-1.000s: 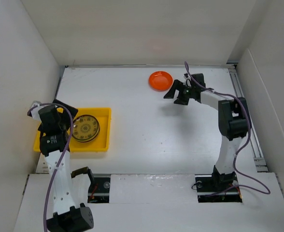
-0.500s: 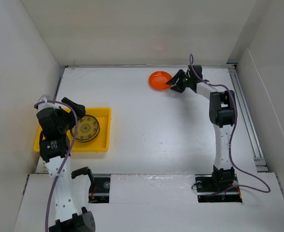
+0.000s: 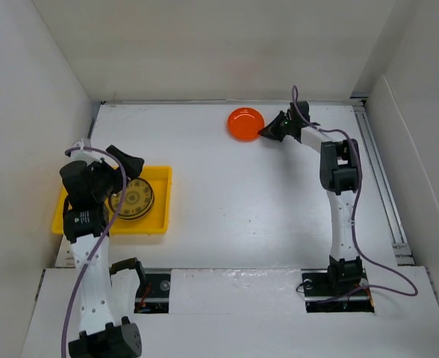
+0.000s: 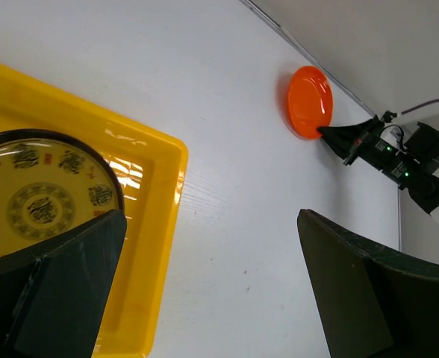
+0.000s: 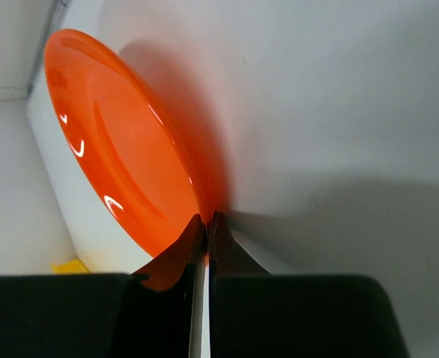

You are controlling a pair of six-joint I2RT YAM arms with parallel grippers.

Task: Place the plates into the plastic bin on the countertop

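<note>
An orange plate (image 3: 246, 123) (image 5: 122, 149) lies at the back of the white countertop (image 3: 242, 194). My right gripper (image 3: 268, 133) (image 5: 207, 220) is shut on its right rim, and the pinched edge casts a broad shadow. A dark gold-patterned plate (image 3: 134, 198) (image 4: 40, 201) rests inside the yellow plastic bin (image 3: 166, 212) (image 4: 171, 194) at the left. Over the bin's right part my left gripper (image 3: 115, 175) (image 4: 208, 224) hangs open with nothing between its fingers. The left wrist view also catches the orange plate (image 4: 309, 102) far off.
White walls enclose the countertop on the left, back and right. A metal rail (image 3: 380, 179) runs along the right edge. The arm bases (image 3: 337, 287) sit at the near edge.
My right gripper reached the orange plate's rim and closed on it, nudging the plate slightly left. My left gripper, still open, shifted a little right over the bin.
</note>
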